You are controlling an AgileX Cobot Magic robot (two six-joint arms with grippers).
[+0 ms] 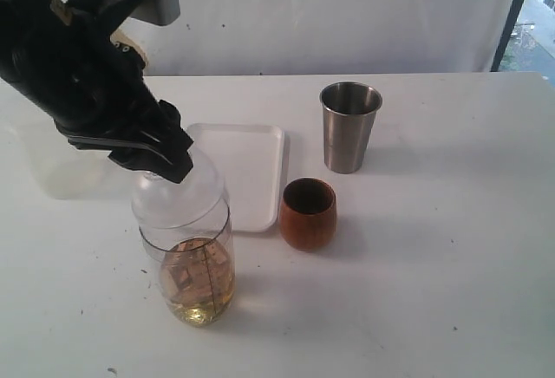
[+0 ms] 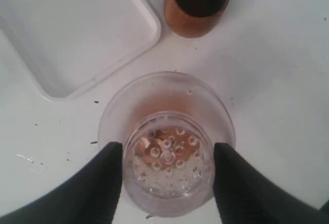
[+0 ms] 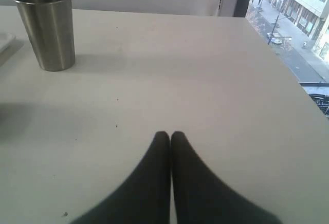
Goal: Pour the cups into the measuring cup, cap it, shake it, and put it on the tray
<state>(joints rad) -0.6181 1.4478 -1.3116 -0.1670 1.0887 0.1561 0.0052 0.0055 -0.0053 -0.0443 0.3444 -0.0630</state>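
Grip of left gripper (image 2: pixel 168 152) on clear domed lid (image 2: pixel 164 93), fingers (image 2: pixel 110 183) pressed against either side of its crown. Below them, measuring cup (image 1: pixel 198 265) upright on table (image 1: pixel 434 265), part full of amber liquid. Ahead of fingertips, wooden cup (image 2: pixel 195 5) and tray (image 2: pixel 77 29). Right gripper (image 3: pixel 170 137) with tips together, holding nothing; steel tumbler (image 3: pixel 46 29) well ahead.

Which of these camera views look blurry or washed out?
Exterior view: soft overall, the white table nearly washed out. Left wrist view: left pincer's black fingers blurred, clear domed lid hazy. Right wrist view: shut right pincer out of focus, tapered stainless-steel tumbler sharper.
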